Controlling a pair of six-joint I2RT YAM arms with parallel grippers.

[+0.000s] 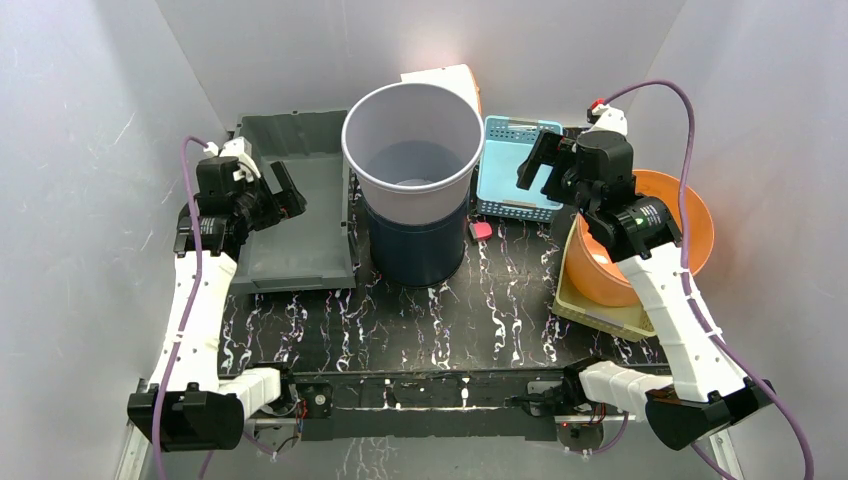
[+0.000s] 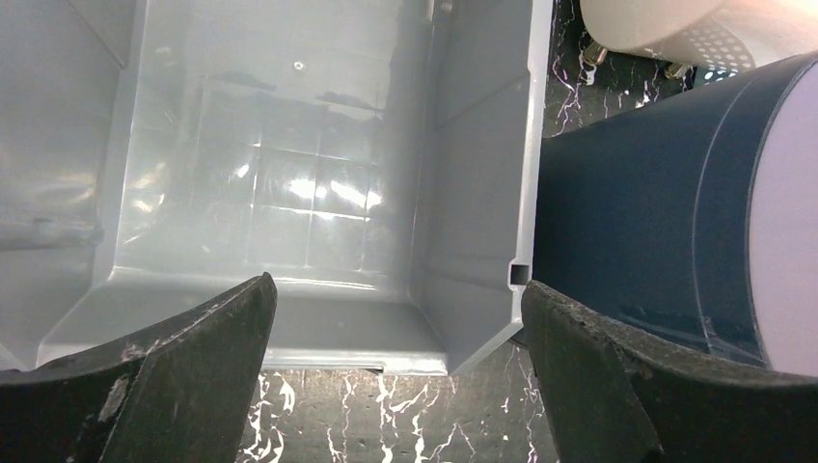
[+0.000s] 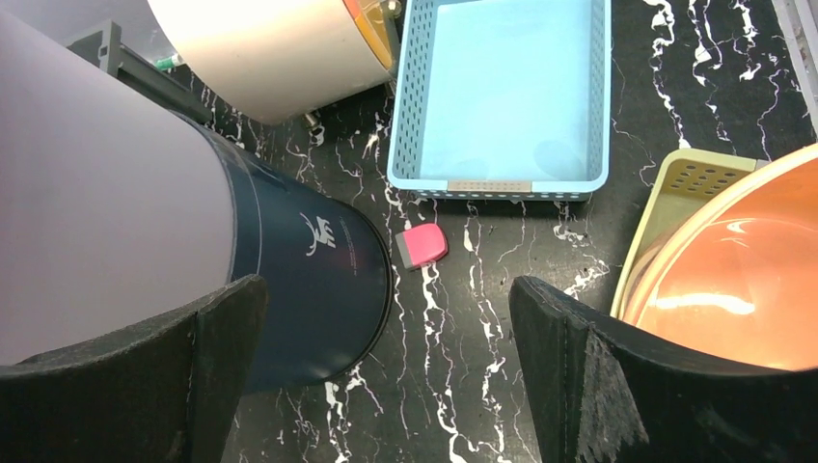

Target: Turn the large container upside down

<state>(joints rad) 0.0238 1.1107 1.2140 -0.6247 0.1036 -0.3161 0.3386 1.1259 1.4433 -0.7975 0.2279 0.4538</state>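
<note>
While the large container (image 1: 415,215) stands upright at frame centre, the left tool (image 1: 288,192) and right tool (image 1: 535,165) flank it, jaws apart, empty. Left wrist: the grey bin (image 2: 289,193) sits just beside it — tipping that way could jam. Right wrist: its smooth wall, at left, may slip from a pinch.

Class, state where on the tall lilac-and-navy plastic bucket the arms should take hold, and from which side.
Probably its thin open rim, at opposite sides: left gripper from the left, right gripper from the right. The tall lilac-and-navy plastic bucket stands upright, mouth up, between them, and its round body looks too wide for either pair of open fingers.
</note>
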